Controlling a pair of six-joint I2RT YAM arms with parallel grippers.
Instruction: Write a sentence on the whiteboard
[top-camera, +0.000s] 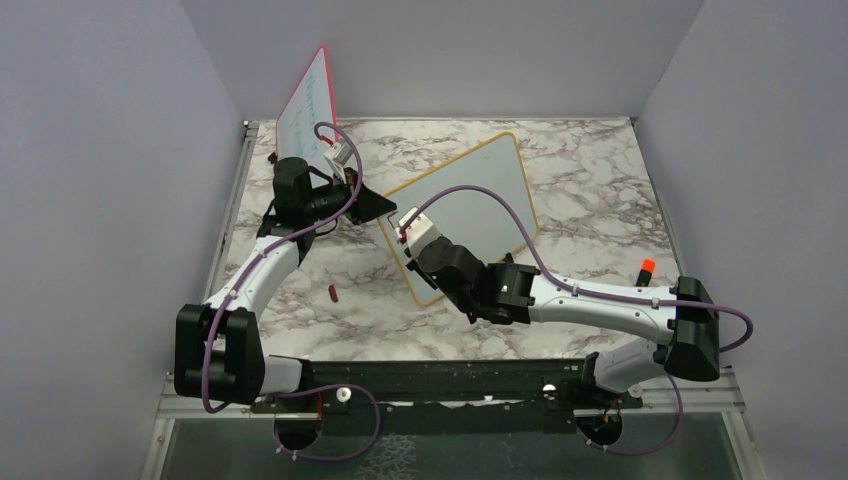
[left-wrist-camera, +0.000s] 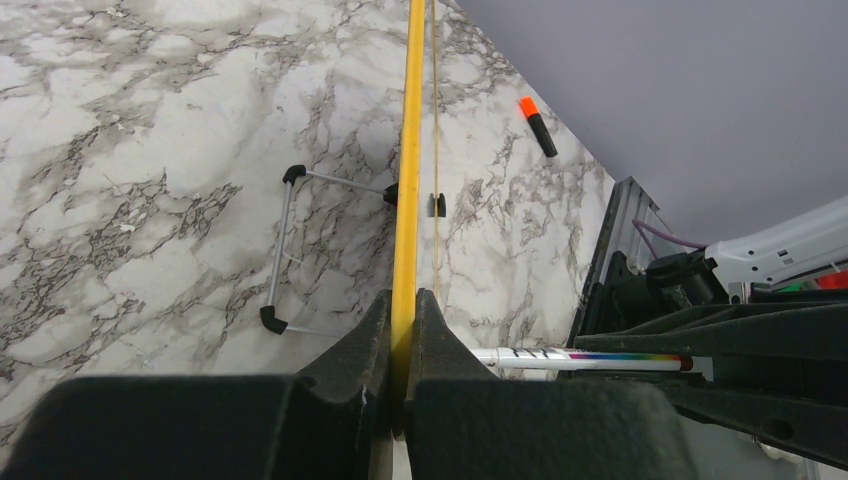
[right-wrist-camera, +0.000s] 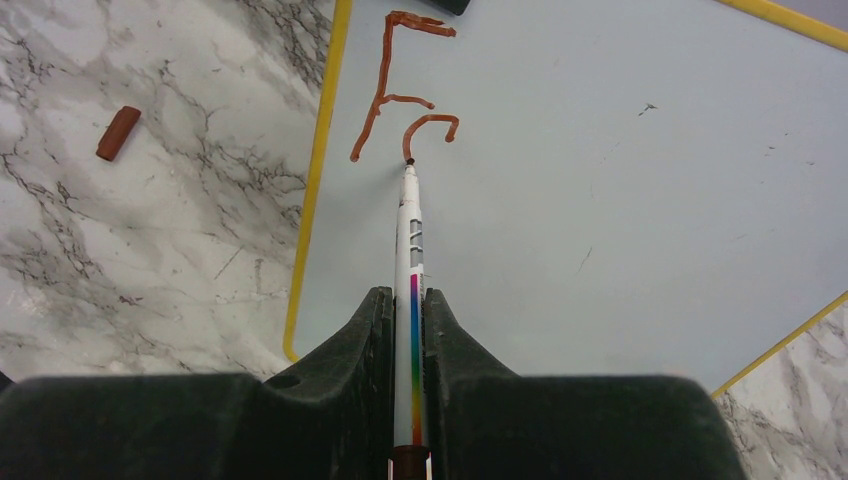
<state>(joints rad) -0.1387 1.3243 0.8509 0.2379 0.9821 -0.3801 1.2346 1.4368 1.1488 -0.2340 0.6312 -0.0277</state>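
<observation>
The whiteboard (top-camera: 475, 195) sits at an angle on the marble table (top-camera: 600, 160). The left gripper (left-wrist-camera: 403, 305) is clamped on the board's yellow frame edge at its left corner. The right gripper (right-wrist-camera: 410, 305) is closed on a white marker (right-wrist-camera: 410, 230) over the board's near-left area. The marker tip meets the lower end of a curved stroke. The sentence (right-wrist-camera: 400, 90) consists only of a dark red "F" and that partial curve, directly ahead of the right fingertips. A marker cap (right-wrist-camera: 118, 132) lies on the table beside the frame.

A lab test booth: plain grey walls (top-camera: 100, 150) enclose a marble-print table (top-camera: 600, 180).
</observation>
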